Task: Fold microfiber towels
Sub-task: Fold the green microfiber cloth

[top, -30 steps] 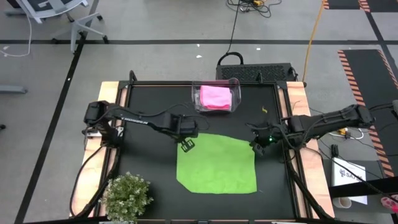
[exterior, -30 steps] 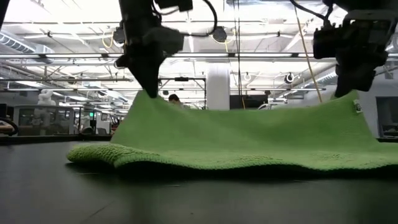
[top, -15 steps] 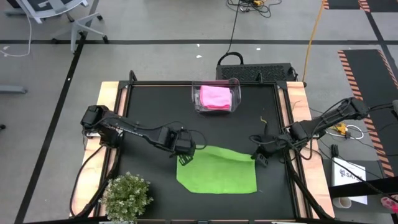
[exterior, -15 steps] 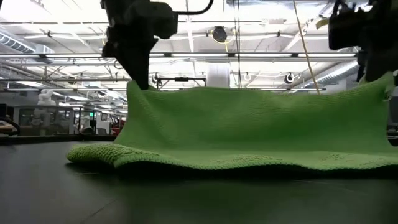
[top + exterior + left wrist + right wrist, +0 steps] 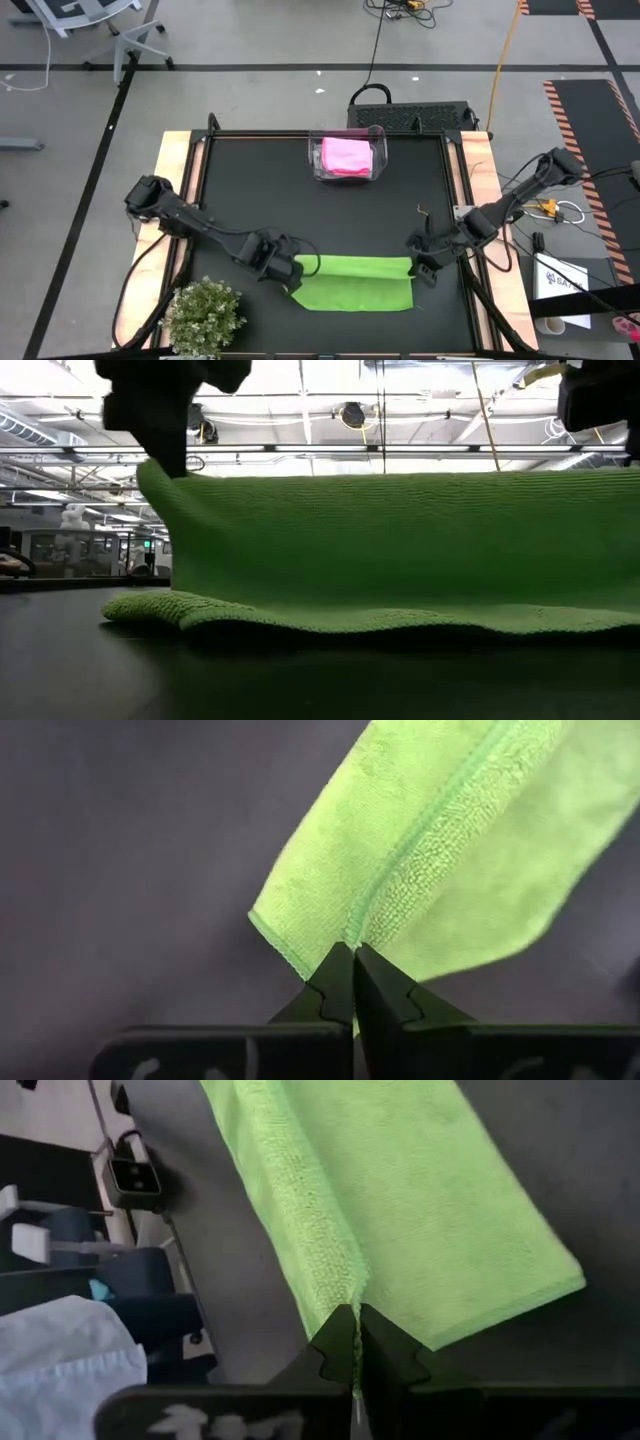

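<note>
A lime green microfiber towel (image 5: 352, 285) lies near the table's near edge, between my two grippers. Its far edge is raised and its near edge (image 5: 300, 615) rests on the black tabletop. My left gripper (image 5: 297, 272) is shut on the raised left corner. My right gripper (image 5: 420, 270) is shut on the raised right corner. In the low view the towel (image 5: 380, 540) stands like a curtain, with its top edge nearly straight between the grippers. A pink towel (image 5: 347, 155) sits folded in the clear bin at the far middle. My left gripper pinches the towel's raised left corner (image 5: 342, 920) at the hem, between its two fingertips. The fingers come steeply from above. The corner is lifted clear and the cloth hangs from it down to the table. My right gripper pinches the raised right corner (image 5: 345, 1292) at the hemmed edge, between its fingertips, slanting down from the table's right. The corner is held clear of the table. The edge toward the other gripper is drawn nearly straight.
The clear plastic bin (image 5: 318, 160) stands at the far middle of the table. A small bushy plant (image 5: 205, 315) stands at the near left corner, close to the left arm. Wooden rails (image 5: 478, 170) run along both sides of the table.
Both grippers, still shut, have swung toward the table's near edge with the towel's far corners. The far edge has been carried up and over the near half. The near edge has stayed on the table, so from above the towel shows as a narrow strip.
</note>
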Robot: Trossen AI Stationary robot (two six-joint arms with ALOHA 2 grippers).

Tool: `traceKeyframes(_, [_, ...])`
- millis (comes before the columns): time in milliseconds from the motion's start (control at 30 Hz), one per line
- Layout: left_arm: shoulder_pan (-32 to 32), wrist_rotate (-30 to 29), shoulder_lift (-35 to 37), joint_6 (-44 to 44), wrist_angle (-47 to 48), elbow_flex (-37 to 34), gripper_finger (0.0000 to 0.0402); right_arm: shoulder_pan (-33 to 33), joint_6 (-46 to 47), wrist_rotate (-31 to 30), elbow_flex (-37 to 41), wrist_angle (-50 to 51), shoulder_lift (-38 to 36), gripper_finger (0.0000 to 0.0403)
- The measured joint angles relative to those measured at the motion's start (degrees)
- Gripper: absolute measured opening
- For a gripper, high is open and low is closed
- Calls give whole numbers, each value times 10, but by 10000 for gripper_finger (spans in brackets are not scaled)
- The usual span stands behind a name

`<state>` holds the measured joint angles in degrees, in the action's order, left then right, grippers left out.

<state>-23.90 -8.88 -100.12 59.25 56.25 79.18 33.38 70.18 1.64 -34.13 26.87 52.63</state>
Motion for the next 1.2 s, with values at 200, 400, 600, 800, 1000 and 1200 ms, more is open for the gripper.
traceKeyframes(200, [-35,-1,0,61,-49,0,7,33,12,2,0,-71,60,0])
traceKeyframes(400, [-52,-1,-13,80,-75,0,7,53,20,19,0,-86,106,0])
traceKeyframes(600, [-65,56,-61,84,-93,-1,3,68,31,31,0,-97,126,0])
traceKeyframes(800, [-69,89,-84,90,-99,-1,29,69,37,30,0,-116,143,1])
traceKeyframes(1000, [-64,92,-80,88,-100,-1,67,69,29,42,0,-120,157,25])
traceKeyframes(1200, [-62,123,-80,86,-101,-1,109,69,27,46,0,-120,157,68])
